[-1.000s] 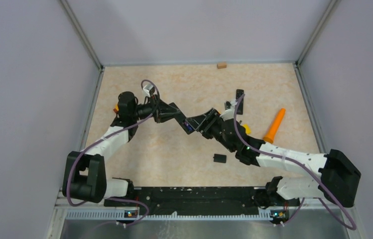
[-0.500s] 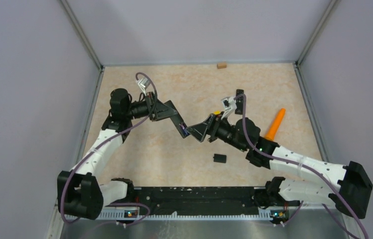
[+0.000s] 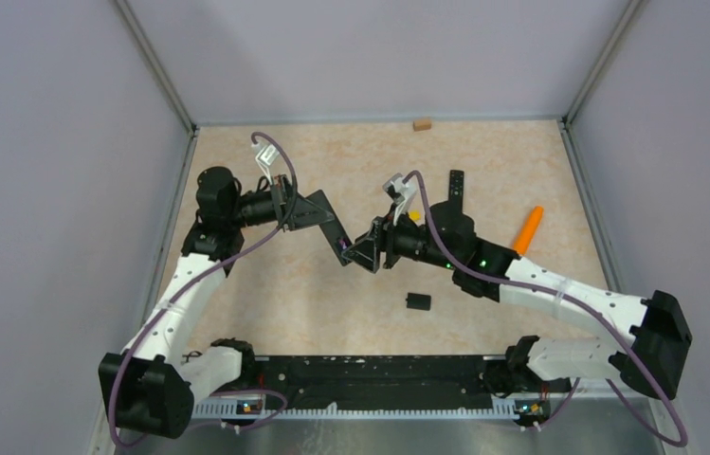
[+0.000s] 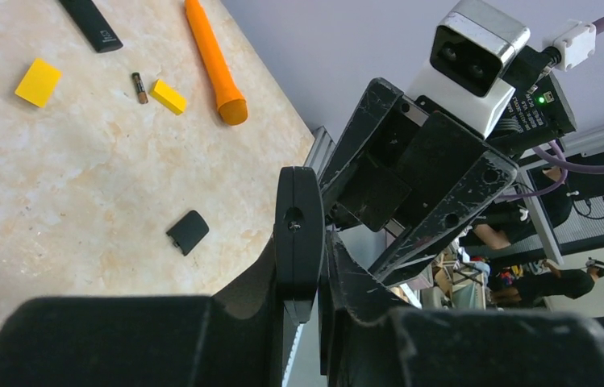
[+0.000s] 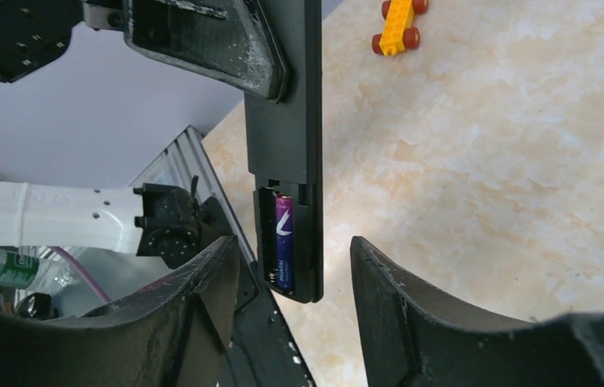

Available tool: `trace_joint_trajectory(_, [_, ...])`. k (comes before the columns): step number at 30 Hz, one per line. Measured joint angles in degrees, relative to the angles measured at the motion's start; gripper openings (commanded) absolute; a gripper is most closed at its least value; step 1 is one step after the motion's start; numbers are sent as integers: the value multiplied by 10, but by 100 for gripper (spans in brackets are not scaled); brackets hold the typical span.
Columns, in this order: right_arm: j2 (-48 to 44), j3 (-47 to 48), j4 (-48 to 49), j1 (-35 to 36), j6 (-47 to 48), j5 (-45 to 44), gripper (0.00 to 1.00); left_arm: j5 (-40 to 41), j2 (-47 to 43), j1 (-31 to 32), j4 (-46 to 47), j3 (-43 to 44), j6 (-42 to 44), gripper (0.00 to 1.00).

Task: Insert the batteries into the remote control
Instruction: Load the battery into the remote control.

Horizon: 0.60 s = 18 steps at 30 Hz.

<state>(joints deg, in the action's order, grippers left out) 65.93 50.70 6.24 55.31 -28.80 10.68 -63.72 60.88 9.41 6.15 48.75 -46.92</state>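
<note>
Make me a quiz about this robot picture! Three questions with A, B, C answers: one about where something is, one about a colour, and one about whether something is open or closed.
1. Where is the loose battery?
A) in a cup
B) on the table beside a yellow block
C) stuck to the wall

2. What colour is the seated battery in the held remote?
A) purple
B) green
C) red

3. The held remote's battery compartment is:
A) covered
B) open and empty
C) open with one battery inside

Answers:
1 B: the left wrist view shows it lying next to the block.
2 A: the right wrist view shows its purple wrap.
3 C: there is no cover on it and one battery sits inside.
</note>
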Motion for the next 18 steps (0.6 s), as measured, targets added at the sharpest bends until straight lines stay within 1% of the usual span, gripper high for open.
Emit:
trace_joint_trajectory(4, [16, 9, -19, 0, 16, 0, 42, -2, 0, 0, -7, 0, 4, 0])
trace_joint_trajectory(7, [23, 12, -31, 0, 21, -2, 40, -3, 0, 0, -8, 0, 6, 0])
trace_joint_trajectory(9, [27, 18, -34, 0, 23, -2, 40, -3, 0, 0, -9, 0, 7, 0])
trace_joint_trajectory(13, [36, 30, -43, 0, 27, -8, 46, -1, 0, 0, -10, 0, 9, 0])
trace_joint_trajectory(18, [40, 31, -47, 0, 29, -21, 47, 2, 0, 0, -16, 0, 15, 0])
